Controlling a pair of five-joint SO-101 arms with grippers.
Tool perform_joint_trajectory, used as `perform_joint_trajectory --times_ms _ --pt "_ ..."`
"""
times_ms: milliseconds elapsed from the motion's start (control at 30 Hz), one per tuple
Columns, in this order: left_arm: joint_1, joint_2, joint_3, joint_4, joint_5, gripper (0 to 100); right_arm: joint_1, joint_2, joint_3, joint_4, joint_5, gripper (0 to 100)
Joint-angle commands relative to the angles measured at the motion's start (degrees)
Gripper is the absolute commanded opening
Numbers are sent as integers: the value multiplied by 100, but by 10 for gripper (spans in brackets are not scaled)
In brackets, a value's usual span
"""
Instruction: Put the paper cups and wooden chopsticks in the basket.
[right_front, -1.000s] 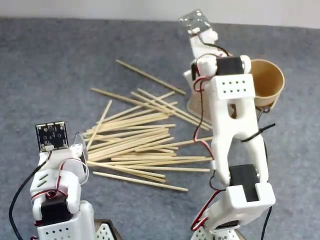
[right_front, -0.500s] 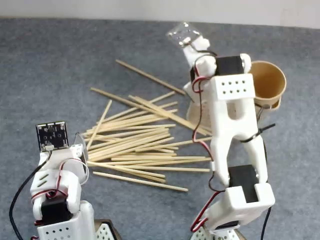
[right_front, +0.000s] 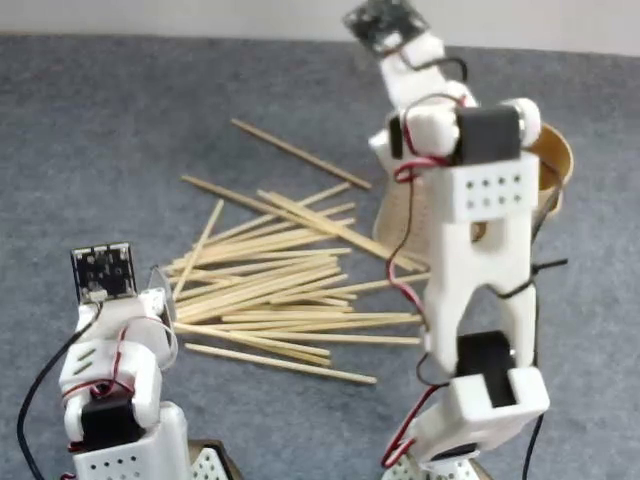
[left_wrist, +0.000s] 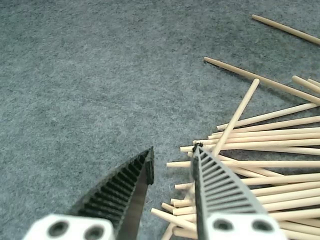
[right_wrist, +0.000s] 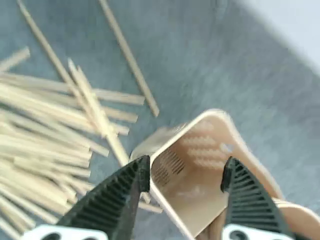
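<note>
Right arm (right_front: 480, 260) is stretched out long across the table, elbow raised and wrist pitched down at the far end, over the basket (right_front: 412, 205). Right gripper (right_wrist: 186, 167): jaws spread wide, nothing held, hanging just above the basket's open top. One fingertip is over the rim on the chopstick side, the other over the inside near the opposite wall. The basket is a beige box with slotted walls, standing on the grey carpet (left_wrist: 75, 75), largely hidden under the arm in the high view. Paper cup (right_front: 553, 165) is in the basket at the end away from the pile, mouth up and mostly hidden by the arm. Chopsticks (right_front: 280, 285) lie loose on the carpet in a fanned pile between the two arms. A few ends reach the basket's foot, and one stick lies off on its own farther out. Left arm (right_front: 115, 370) is folded back low near its base, wrist aimed at the near edge of the pile. Left gripper (left_wrist: 172, 155): jaws partly apart, holding nothing, tips well above the carpet, one tip right at the stick ends.
</note>
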Motion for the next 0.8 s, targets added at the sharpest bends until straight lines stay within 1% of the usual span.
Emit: perform_joint_trajectory --times_ms 0,133,400,600,667,767 --pt "-48 -57 -40 -123 62 143 -75 -418 -787 92 -264 189" --pt "-48 -57 -40 -123 62 142 -418 -1015 -382 101 -308 176" --pt "-110 -57 -57 -123 62 140 -1552 -2237 2000 75 -308 174" --pt "-532 -66 -40 -308 70 140 -2167 -2563 3442 48 -325 173" --pt "-558 -66 -40 -308 70 140 -2308 -2563 3934 -224 -510 173" --pt "-549 -66 -40 -308 70 140 -2378 -2563 4831 -963 -721 173"
